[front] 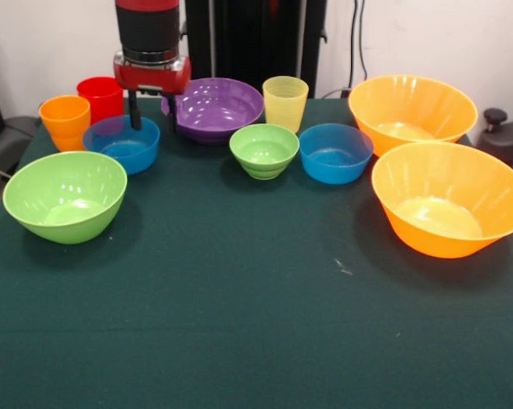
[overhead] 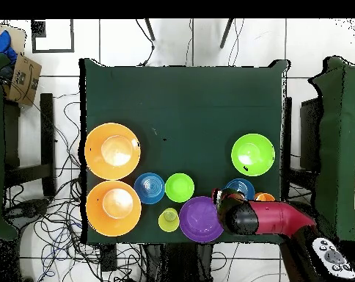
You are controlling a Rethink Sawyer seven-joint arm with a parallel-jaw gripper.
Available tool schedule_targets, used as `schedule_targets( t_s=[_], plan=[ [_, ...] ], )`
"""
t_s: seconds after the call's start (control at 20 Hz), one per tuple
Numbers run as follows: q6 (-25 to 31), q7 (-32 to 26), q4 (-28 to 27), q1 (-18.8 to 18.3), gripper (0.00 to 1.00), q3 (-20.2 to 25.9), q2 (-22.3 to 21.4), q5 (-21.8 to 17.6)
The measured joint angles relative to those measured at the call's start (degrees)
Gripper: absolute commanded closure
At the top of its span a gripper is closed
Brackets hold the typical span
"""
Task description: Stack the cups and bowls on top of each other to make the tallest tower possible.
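bright, even light | soft shadows under bowls (front: 265,150) | glossy glare

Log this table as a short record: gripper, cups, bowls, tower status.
gripper: gripper open, fingers down at the right rim of a small blue bowl
cups: orange cup, red cup, yellow cup, all upright
bowls: purple bowl, large green bowl, small green bowl, second blue bowl, two orange bowls
tower: none stacked yet

Front view low across the table (front: 239,341), overhead straight down — probably higher, sharing the tabletop
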Motion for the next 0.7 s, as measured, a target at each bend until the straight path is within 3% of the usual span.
schedule_targets(
  t_s=[0.7],
  plan=[
    [-1.6, 0.0, 0.0, 2.4, 0.0, -0.5, 2.4, 0.0]
  ],
)
